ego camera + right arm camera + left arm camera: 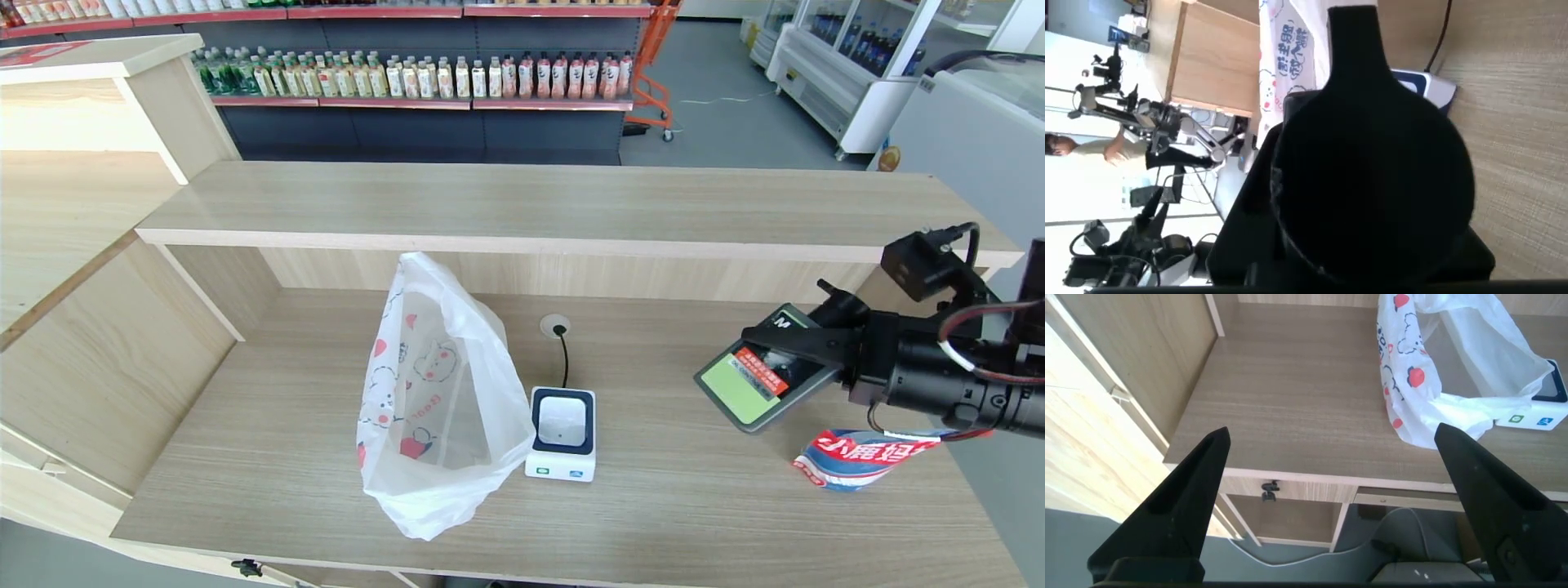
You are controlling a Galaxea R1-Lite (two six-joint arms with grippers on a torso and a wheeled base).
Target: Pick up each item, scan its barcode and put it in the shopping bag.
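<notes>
Right claw [796, 347] clamped on flat green-and-dark packet [755, 384], held above bench [694, 523]. Scanner [562, 431] well to its left, lower; packet's long axis slanting down that way. Shopping bag [441, 392] just beside scanner, left side. Left claw [1333, 437] wide open, empty, near the bag.

Counter [653, 506]: pale wood-grain laminate, matt, fine straight grain.
Shopping bag [441, 392]: thin translucent white plastic film, crinkled, soft sheen on folds, red printed cartoons.
Scanner [562, 433]: smooth white plastic casing, dark-framed pale glossy window on top.
Cable [563, 359]: black, rubbery look.
Flat packet [755, 380] in right gripper [788, 343]: glossy printed face, some glare.
Right gripper: black, matt; plastic or metal, cannot tell.
Pouch [857, 457] on counter: shiny plastic film.
Left gripper [1333, 437]: 2 fingers [1184, 506] matt black, smooth.
</notes>
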